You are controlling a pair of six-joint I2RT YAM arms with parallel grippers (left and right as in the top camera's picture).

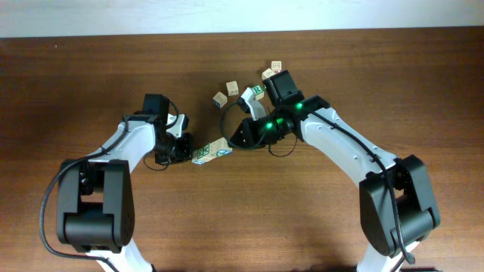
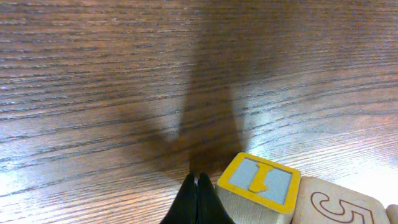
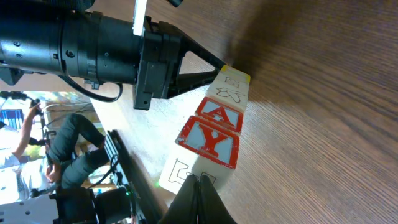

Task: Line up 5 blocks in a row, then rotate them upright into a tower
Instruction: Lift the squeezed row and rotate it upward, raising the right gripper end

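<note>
Though close up, blocks (image 2: 258, 186) edge-cropped.

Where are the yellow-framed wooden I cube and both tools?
Yellow-framed wooden I cube (image 2: 258, 182): left wrist view, printed top face.
Left tool (image 2: 197, 180): left wrist view, between shut fingertips.
Right tool (image 3: 199, 180): right wrist view, between shut fingertips.

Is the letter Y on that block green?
No, the Y block shows a red letter inside a red border.
</note>
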